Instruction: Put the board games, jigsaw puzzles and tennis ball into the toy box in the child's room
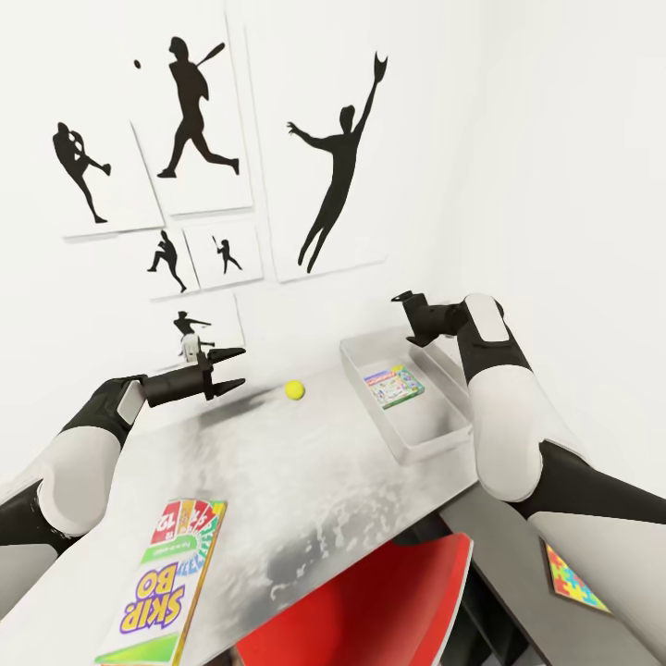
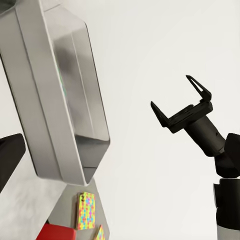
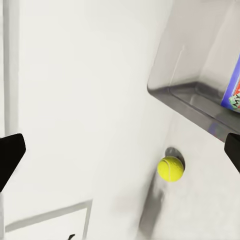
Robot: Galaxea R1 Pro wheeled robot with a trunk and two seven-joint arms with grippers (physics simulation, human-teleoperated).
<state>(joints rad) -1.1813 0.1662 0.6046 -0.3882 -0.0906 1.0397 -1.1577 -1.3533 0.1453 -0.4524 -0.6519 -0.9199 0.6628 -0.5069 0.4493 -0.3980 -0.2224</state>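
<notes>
Left gripper hovers spread and empty above the table, near the wall. The Skip-Bo board game lies at the near left edge. The tennis ball rests in open tabletop. The toy box holds one flat game box. Right gripper is spread, empty, above the box's far end. A jigsaw puzzle lies on the lower cabinet top.

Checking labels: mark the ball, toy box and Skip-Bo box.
ball [image 1: 294, 390], head view, centre of the ball
toy box [image 1: 421, 449], head view, near wall
Skip-Bo box [image 1: 166, 583], head view, middle of the cover
</notes>
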